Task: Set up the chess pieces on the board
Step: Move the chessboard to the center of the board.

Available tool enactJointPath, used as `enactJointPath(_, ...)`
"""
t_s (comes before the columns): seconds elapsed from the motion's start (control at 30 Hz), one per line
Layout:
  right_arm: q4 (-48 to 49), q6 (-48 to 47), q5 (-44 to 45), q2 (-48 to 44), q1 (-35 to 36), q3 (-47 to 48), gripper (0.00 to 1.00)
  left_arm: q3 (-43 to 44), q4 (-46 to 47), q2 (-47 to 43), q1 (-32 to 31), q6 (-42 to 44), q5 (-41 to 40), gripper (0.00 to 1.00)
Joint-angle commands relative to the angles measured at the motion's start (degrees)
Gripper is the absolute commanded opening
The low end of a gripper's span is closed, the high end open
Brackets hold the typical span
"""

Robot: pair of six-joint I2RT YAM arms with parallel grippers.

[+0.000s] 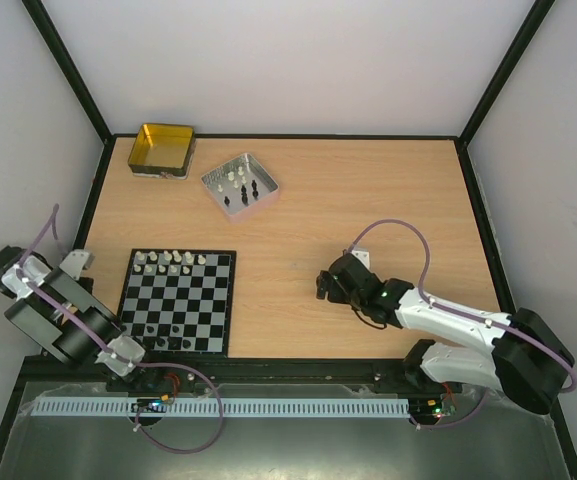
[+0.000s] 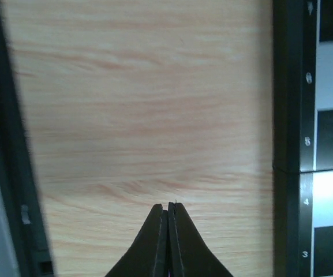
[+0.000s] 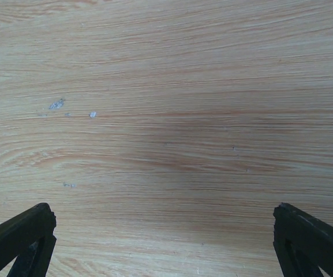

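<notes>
The board is lying in the lower left of the top view, on the wooden table just beside the left arm. White chess pieces are standing in a row along its upper edge, and a few dark ones are sitting near its lower edge. More pieces, black and white, are resting in the silver tray in the upper middle, with a gold tin sitting to its left. The left claw is hovering over bare wood with its fingers pressed together and nothing between them; the board's black border is showing at the right edge of its wrist view. The right claw is hanging right of centre in the top view, well apart from the board, with its fingers spread wide over bare wood and gripping nothing.
</notes>
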Motion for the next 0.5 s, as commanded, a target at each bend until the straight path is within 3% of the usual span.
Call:
enactJointPath(0.0, 2.5, 1.0, -0.7, 1.4, 0.2, -0.4, 0.98, -4.1, -0.6, 1.4, 0.3, 3.1, -1.3, 0.02)
enactJointPath(0.47, 2.2, 2.2, 0.3, -1.9, 0.1, -2.2, 0.99, -13.3, 7.1, 4.1, -7.2, -2.1, -2.5, 0.02)
